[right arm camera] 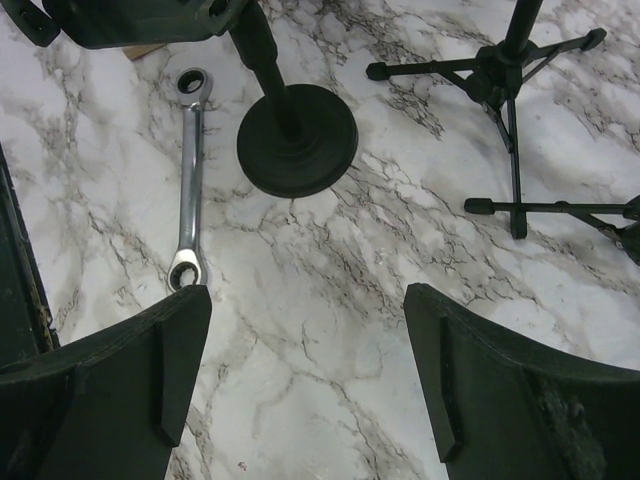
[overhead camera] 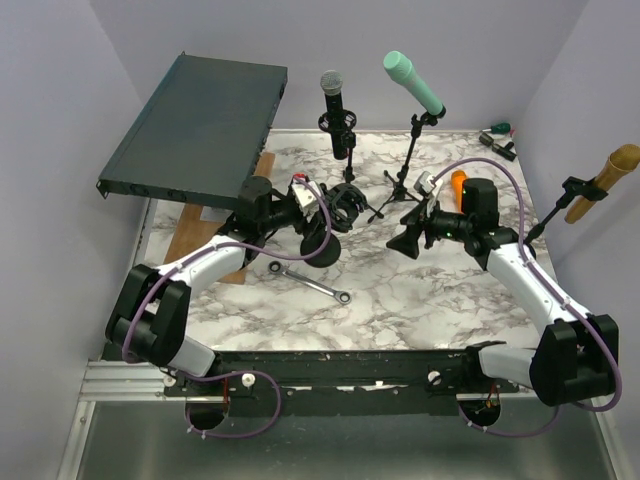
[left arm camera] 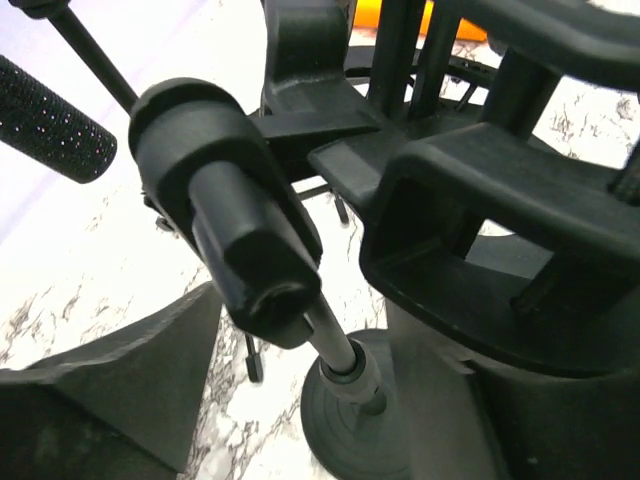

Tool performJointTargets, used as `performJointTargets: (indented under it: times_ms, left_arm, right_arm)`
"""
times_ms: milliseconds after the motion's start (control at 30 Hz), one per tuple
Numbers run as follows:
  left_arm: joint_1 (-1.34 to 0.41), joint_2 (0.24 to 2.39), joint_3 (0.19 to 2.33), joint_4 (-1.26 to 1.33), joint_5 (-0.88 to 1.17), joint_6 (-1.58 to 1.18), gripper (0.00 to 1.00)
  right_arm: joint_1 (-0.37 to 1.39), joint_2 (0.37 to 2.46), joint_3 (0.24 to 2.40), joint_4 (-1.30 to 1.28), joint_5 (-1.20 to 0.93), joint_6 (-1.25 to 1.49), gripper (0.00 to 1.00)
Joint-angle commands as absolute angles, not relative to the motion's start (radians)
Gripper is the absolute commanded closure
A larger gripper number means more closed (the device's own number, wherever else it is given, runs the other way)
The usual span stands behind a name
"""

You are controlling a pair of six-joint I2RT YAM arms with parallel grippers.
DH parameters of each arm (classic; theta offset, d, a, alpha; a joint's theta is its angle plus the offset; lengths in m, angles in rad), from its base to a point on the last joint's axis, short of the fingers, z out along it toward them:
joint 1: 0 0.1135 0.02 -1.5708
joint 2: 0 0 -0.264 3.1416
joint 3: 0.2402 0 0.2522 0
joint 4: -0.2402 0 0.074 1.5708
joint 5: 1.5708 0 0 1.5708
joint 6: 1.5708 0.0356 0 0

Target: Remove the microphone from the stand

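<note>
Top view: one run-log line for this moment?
left gripper: open, at stand below black microphone | right gripper: open, over table | black microphone: on stand

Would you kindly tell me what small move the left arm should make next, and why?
Probably close the left pincer on the black clip of the round-based stand: its fingers flank the clip without touching, so nothing is gripped yet.

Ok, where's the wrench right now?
In the top view the wrench lies flat on the marble table, left of centre. The right wrist view shows it just beside the round stand base, not touching it.
</note>
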State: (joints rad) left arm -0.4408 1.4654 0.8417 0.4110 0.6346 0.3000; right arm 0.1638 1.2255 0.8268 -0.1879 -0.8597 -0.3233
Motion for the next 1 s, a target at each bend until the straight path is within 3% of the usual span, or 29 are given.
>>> performJointTargets:
  times_ms: [0,100,267,300,733,967]
  left_arm:
    - [-0.403,1.498,0.815,0.563,0.739,0.223,0.42]
    - [-0.402,1.507,0.814,0.568,0.762,0.194,0.57]
    - [-0.402,1.476,0.829,0.536,0.788,0.136,0.96]
    - [-0.402,1.462,0.834,0.532,0.788,0.119,1.00]
    - [-0.407,1.347,1.139,0.167,0.669,-0.270,1.00]
    - [-0.428,1.285,1.201,0.125,0.664,-0.389,1.00]
  right_arm:
    - [0.165,1.227,0.817,-0.150,-0.893,-0.331,0.14]
    - [0.168,1.231,0.819,-0.135,-0.904,-0.317,0.15]
    - [0.199,1.220,0.809,-0.070,-0.907,-0.284,0.15]
    - [0.214,1.218,0.802,-0.048,-0.903,-0.274,0.16]
    - [0.405,1.301,0.719,0.470,-0.859,-0.040,0.16]
    - [0.447,1.390,0.746,0.606,-0.899,0.064,0.16]
